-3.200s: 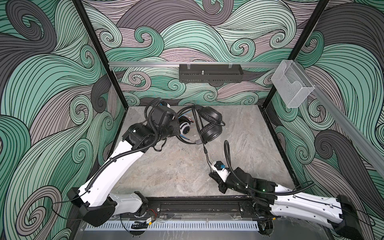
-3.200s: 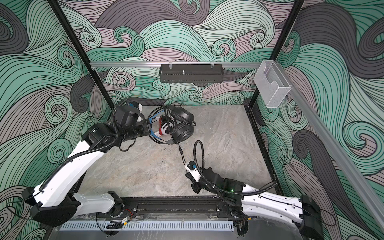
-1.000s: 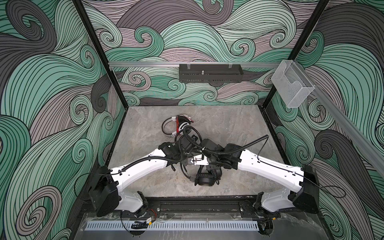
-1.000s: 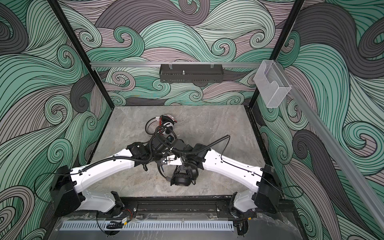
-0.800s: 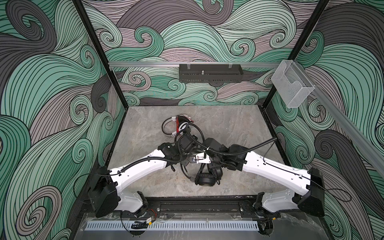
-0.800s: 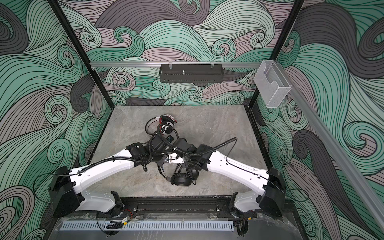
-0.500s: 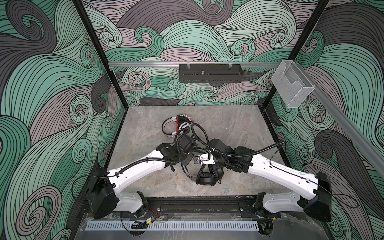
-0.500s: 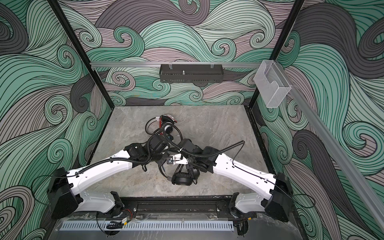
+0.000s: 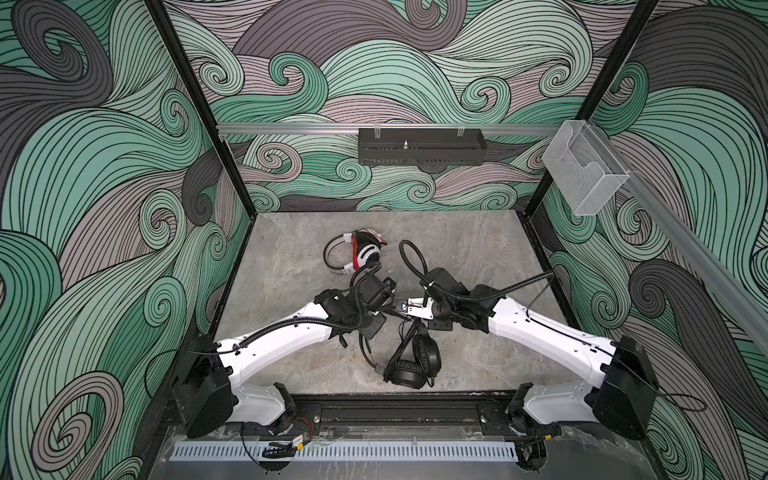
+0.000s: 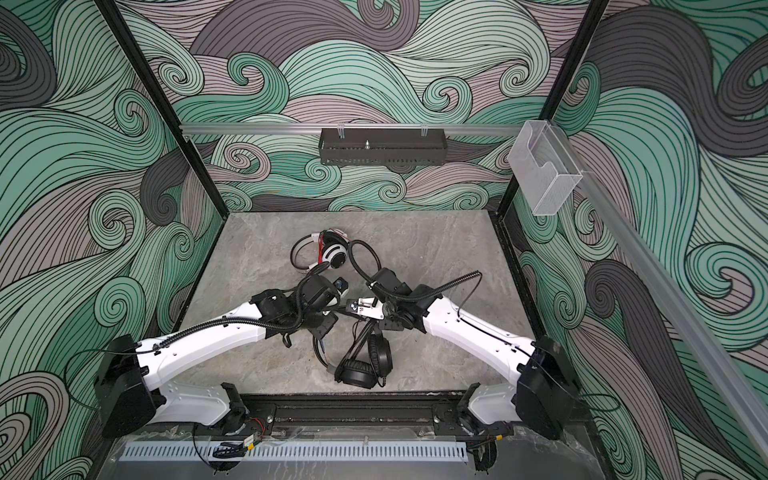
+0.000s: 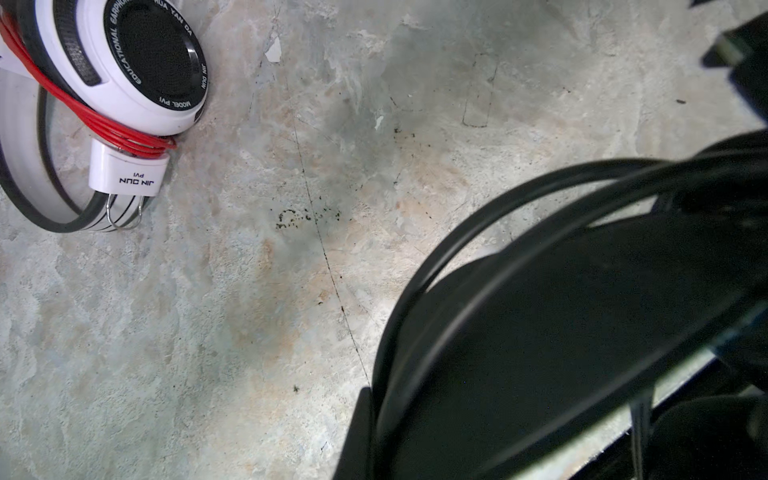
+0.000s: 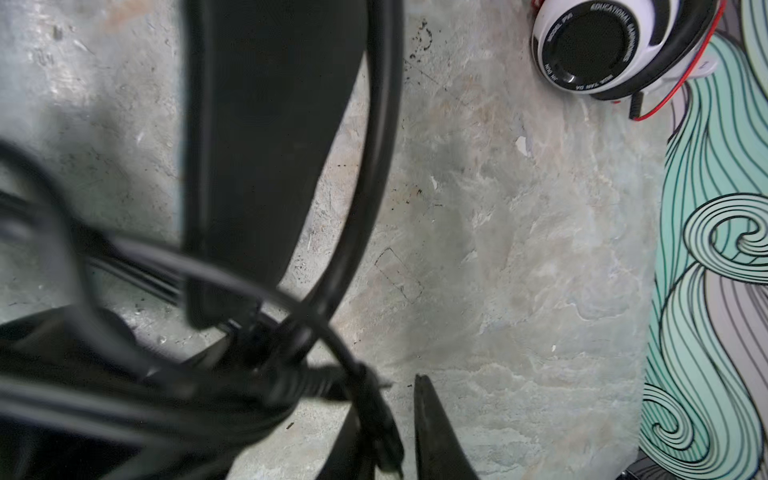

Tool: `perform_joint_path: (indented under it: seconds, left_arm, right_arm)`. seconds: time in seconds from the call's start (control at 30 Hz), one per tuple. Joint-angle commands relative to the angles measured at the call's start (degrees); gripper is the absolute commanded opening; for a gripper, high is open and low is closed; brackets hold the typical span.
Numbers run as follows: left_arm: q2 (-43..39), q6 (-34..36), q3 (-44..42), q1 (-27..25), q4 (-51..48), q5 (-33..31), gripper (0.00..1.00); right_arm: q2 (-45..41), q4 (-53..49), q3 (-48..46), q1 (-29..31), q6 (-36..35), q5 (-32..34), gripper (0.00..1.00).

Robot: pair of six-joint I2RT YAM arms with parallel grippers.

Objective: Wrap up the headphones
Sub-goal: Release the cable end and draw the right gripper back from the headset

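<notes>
The black headphones (image 9: 411,361) (image 10: 365,361) rest their ear cups on the stone floor near the front middle. Their headband (image 11: 582,332) rises toward both grippers. My left gripper (image 9: 392,308) is shut on these black headphones, one finger (image 11: 358,436) lying against the headband. My right gripper (image 12: 388,411) (image 9: 405,307) faces it, jaws slightly open, with the black cord's end (image 12: 382,440) loose between them. Loops of black cord (image 12: 374,166) run around the headband. The white headphones (image 9: 361,253) (image 11: 124,62), wound in red cord, lie behind both grippers.
A black tray (image 9: 422,146) hangs on the back wall rail, and a silver-white mesh box (image 9: 584,170) on the right rail. Patterned walls close in the floor (image 9: 478,249) on three sides. A black rail (image 9: 395,411) runs along the front.
The black headphones have come from the back to the front middle over three seconds. In the last second the right arm drew rightward and its jaws parted a little off the cord.
</notes>
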Motion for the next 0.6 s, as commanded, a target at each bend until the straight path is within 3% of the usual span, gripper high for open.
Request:
perform_joint_path:
  seconds: [0.0, 0.27, 0.57]
  left_arm:
    - [-0.2, -1.1, 1.0, -0.1, 1.3, 2.9, 0.00]
    - [-0.3, -1.2, 1.4, 0.2, 0.5, 2.4, 0.00]
    - [1.1, -1.9, 3.2, 0.4, -3.3, 0.5, 0.00]
  right_arm:
    - [0.7, 2.6, -0.7, -0.3, 2.4, -3.2, 0.19]
    - [0.8, 4.2, -1.6, -0.7, 4.0, -4.3, 0.16]
    - [-1.2, 5.4, -2.6, -3.6, 9.2, -4.9, 0.28]
